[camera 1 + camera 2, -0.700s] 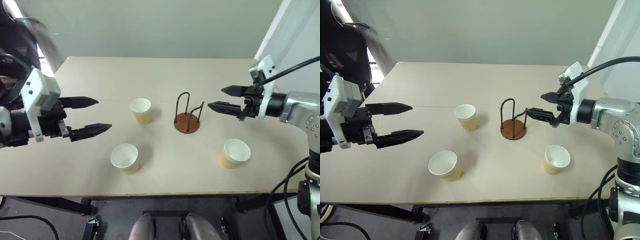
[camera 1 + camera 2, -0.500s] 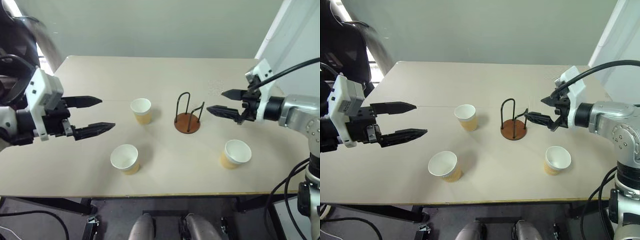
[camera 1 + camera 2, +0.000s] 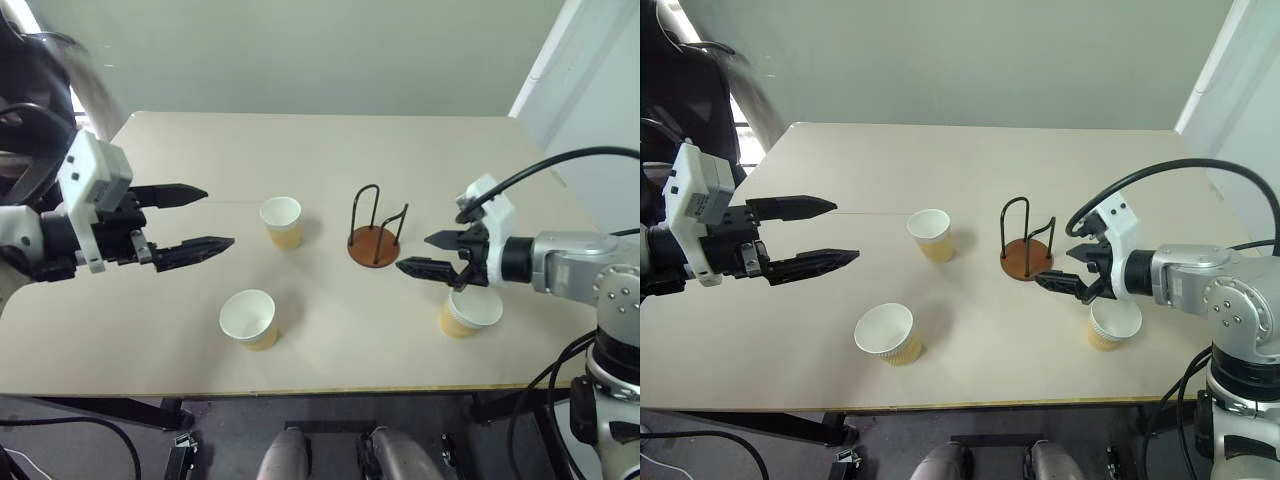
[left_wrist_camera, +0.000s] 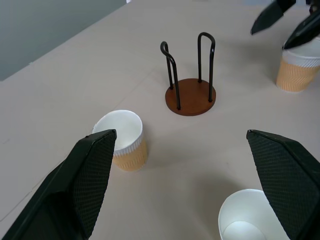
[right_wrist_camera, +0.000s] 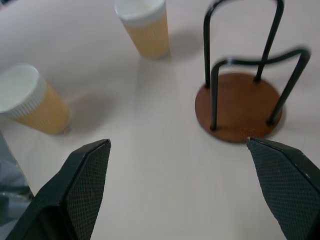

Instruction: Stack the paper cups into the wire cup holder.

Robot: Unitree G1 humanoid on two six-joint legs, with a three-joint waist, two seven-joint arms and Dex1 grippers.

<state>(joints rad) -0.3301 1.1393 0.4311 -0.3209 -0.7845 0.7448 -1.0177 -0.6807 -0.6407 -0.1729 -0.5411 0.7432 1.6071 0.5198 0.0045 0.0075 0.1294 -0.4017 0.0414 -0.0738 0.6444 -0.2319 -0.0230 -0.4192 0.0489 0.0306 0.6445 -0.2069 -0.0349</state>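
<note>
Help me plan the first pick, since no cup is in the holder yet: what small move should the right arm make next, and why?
Probably lower the right tool a little and draw it back over the nearest paper cup. Its fingers are open and empty, hovering just above and beyond that cup's rim, between it and the wire cup holder, which stands empty close by.

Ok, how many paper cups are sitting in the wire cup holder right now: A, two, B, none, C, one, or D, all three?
B: the wire cup holder stands bare, and all three paper cups sit apart from it on the table.
</note>
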